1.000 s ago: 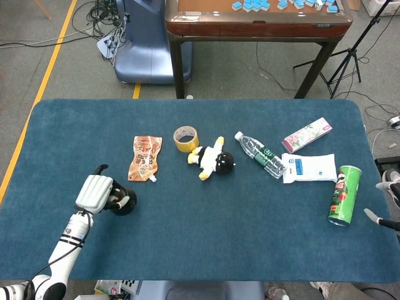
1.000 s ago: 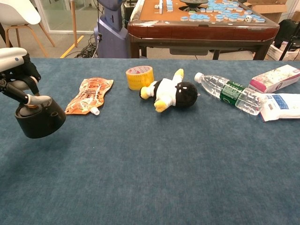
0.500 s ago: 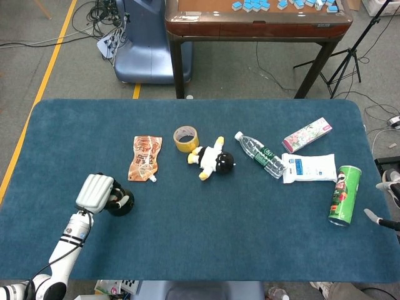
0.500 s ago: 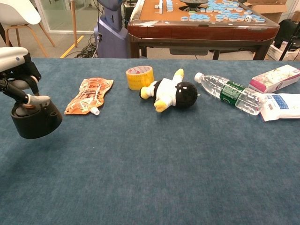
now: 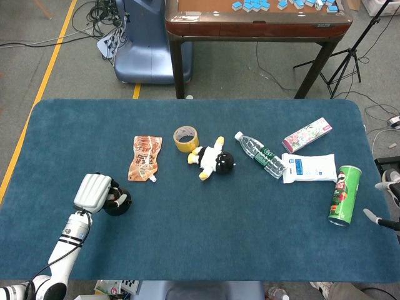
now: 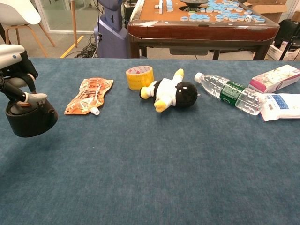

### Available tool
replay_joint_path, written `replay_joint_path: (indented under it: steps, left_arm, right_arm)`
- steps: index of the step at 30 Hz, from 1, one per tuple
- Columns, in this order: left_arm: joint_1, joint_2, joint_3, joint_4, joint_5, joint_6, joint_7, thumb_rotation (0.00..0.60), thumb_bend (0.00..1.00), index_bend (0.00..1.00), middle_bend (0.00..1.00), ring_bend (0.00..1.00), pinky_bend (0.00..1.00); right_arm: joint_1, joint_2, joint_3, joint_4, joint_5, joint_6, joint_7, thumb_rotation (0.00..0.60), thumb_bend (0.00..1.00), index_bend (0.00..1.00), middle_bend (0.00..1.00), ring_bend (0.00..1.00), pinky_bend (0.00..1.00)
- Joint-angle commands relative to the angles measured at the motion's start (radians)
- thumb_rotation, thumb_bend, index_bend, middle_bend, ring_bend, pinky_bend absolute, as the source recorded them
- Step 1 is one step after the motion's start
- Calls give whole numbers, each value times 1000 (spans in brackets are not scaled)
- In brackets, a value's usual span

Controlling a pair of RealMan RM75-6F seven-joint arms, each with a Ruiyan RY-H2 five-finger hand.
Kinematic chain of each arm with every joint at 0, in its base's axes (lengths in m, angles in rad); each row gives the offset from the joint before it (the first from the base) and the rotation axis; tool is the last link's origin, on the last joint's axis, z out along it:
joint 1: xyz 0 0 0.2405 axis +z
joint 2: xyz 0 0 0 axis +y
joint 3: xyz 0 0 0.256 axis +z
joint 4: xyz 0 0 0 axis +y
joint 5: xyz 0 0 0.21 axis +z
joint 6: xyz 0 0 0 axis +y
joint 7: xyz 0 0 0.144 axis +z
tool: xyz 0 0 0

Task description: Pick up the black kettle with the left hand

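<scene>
At far left, left hand [image 5: 95, 192]: closed around the top handle of the black kettle, fingers curled over it; seen from behind in the head view, from the side in the chest view [image 6: 16, 70].
Black kettle [image 6: 29, 119]: held by its top at the left edge of the counter; in the chest view its base appears slightly clear of the blue cloth, though contact cannot be ruled out. In the head view [image 5: 119, 202] it is largely hidden by the hand.
Counter [image 5: 206, 244]: covered in dark blue cloth.
Orange spout pouch [image 5: 144, 157]: laid flat, up and to the right of the kettle, apart from it; its white cap points toward the near edge.
Yellow tape roll [image 5: 185, 138]: just beside the pouch, lying flat, hole facing up.
Penguin plush [image 5: 213, 159]: lying just right of the tape roll, black head to the right.
Water bottle [image 5: 260, 154]: laid on its side, cap toward the far left, green label at mid-body.
Floral box [image 5: 307, 134]: flat, beyond the bottle.
White wipes pack [image 5: 309, 167]: touching the bottle's base end.
Green chips can [image 5: 345, 194]: lying near the right edge.
Right hand [image 5: 382, 220]: only pale-tipped fingers, held apart, are seen at the right edge; its state cannot be told.
</scene>
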Motion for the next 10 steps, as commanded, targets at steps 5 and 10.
replay_joint_path:
  steps: [5, 10]
  left_arm:
    - [1, 0, -2, -3, -6, 2, 6, 532, 255, 970, 1000, 870, 531]
    - [3, 0, -2, -3, -6, 4, 7, 535, 255, 970, 1000, 870, 531]
  right_arm:
    - [0, 0, 0, -1, 0, 0, 0, 600, 110, 375, 386, 256, 280]
    - [1, 0, 0, -1, 0, -2, 0, 600, 110, 375, 386, 256, 280]
